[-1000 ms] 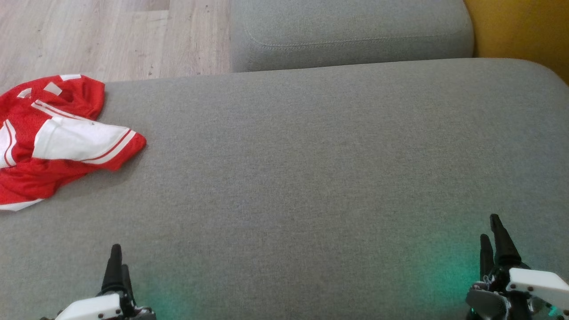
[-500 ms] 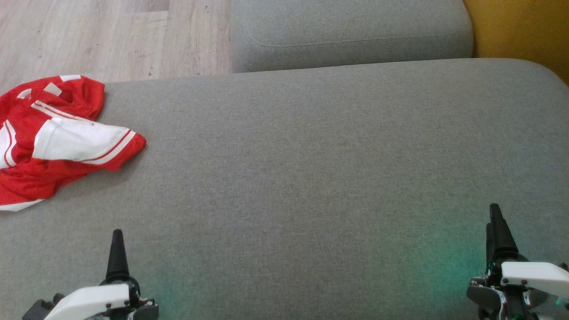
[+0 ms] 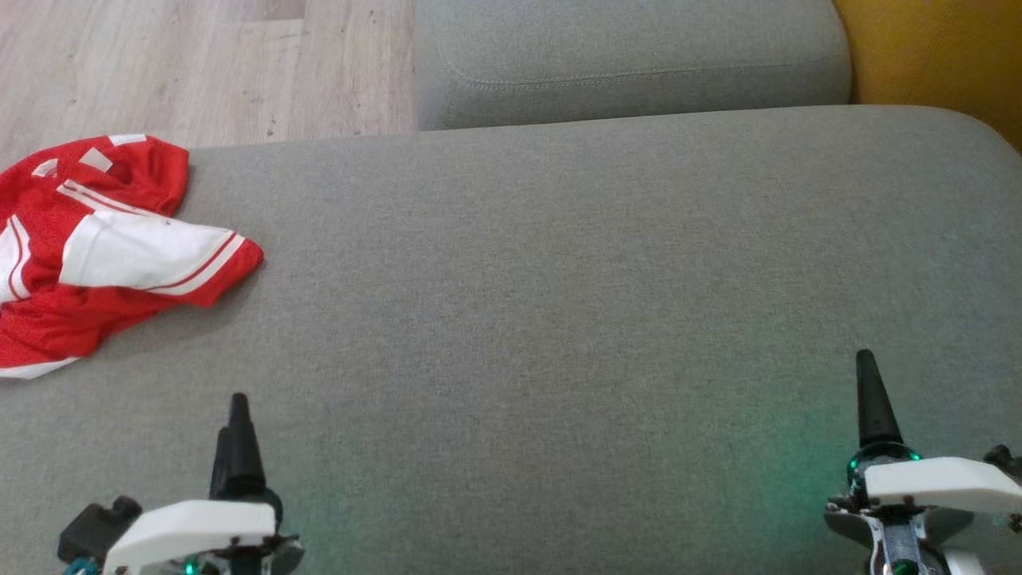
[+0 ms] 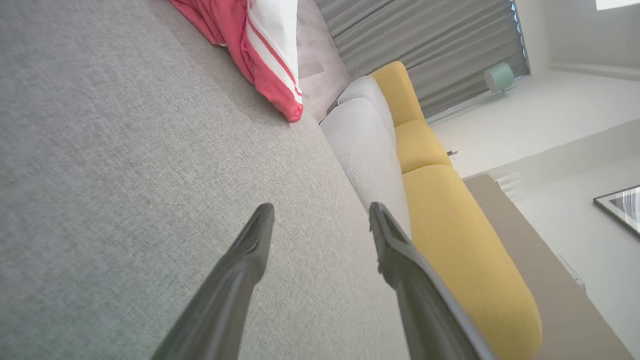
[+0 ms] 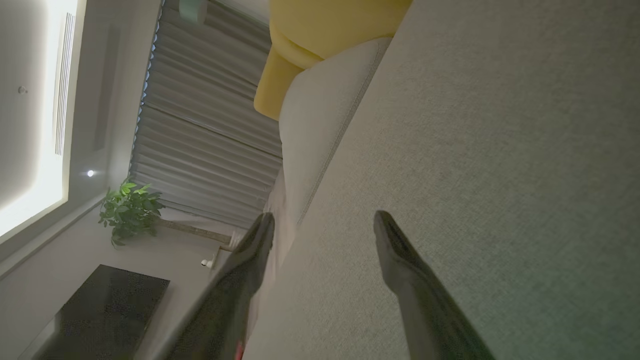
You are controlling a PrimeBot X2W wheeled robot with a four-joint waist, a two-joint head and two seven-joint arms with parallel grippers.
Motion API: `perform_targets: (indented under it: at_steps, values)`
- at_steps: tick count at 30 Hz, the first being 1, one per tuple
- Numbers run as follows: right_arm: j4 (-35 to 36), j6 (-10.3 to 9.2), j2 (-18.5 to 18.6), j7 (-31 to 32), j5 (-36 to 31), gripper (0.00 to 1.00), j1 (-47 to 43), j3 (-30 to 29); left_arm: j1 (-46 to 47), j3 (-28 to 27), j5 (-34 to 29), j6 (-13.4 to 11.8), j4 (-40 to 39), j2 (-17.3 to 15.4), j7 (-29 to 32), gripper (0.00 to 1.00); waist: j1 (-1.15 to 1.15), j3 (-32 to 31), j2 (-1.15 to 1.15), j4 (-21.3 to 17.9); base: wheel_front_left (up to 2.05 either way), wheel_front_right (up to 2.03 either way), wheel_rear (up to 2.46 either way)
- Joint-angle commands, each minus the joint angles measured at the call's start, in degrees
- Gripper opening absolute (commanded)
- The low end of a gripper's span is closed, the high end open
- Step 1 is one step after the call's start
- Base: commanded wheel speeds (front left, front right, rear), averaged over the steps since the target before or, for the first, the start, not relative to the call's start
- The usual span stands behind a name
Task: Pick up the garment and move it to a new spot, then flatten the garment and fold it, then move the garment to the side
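The garment is a red jersey with white panels and stripes. It lies crumpled at the far left edge of the grey cushion. In the left wrist view a corner of the garment shows at the top, well ahead of the fingers. My left gripper hovers low at the near left, open with nothing in it, its jaws wide apart in the left wrist view. My right gripper is at the near right over bare cushion, also open and empty, far from the garment.
A second grey cushion sits behind the main one. A yellow sofa stands at the back right. Wooden floor lies beyond the back left edge, close to the garment.
Both grippers have moved forward, up the head view, and turned edge-on. The left one also shifted slightly right. The garment has not moved.
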State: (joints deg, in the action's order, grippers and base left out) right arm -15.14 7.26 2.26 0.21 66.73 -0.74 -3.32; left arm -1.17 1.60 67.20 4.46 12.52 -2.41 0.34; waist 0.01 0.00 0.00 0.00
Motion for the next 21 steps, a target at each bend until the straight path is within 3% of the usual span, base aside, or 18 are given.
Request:
perform_targets:
  at_steps: [1,21]
  values:
    - [2.4,0.08,0.3,-0.9,-2.5,1.00,1.2,1.0,1.4,0.0,-3.0,-0.4,-2.5,-0.3,-0.9,1.00,0.00,0.0,0.00,0.0,0.00,0.00,0.00]
    - [1.8,0.12,0.4,-4.1,-16.6,1.00,1.0,3.9,-0.1,2.1,-18.0,-1.5,-2.9,-0.4,-4.2,1.00,0.00,0.0,0.00,0.1,0.00,0.00,0.00]
